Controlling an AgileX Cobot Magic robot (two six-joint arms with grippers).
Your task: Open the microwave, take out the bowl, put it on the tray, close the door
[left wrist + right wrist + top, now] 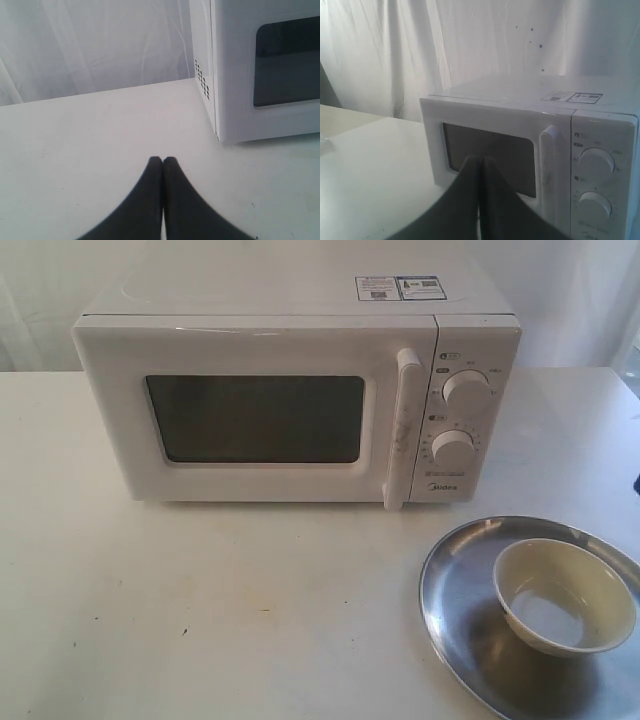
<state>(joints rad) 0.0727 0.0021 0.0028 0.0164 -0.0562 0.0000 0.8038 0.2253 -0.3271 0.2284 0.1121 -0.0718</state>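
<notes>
In front of the microwave [290,400], toward its knob side, you have the tray [450,575] lying flat on the white table [200,620], cut off by the edge of the exterior view. The bowl [565,595] sits upright inside the tray, resting on its metal surface toward the side away from the microwave's window, its pale glossy inside bare. Tray and microwave stand near each other but apart.

Behind them, the microwave's door [255,415] is flush with the body, its vertical handle [405,425] just beside the 2 round knobs [466,390].

Your left gripper [163,161] hovers low over bare table, off the microwave's window-side corner, with both dark fingers pressed together and nothing between them. Your right gripper [480,161] faces the door from the front, its fingers likewise together and holding nothing, and the window shows behind its tips.

Beyond the microwave hangs a white curtain [470,45].
</notes>
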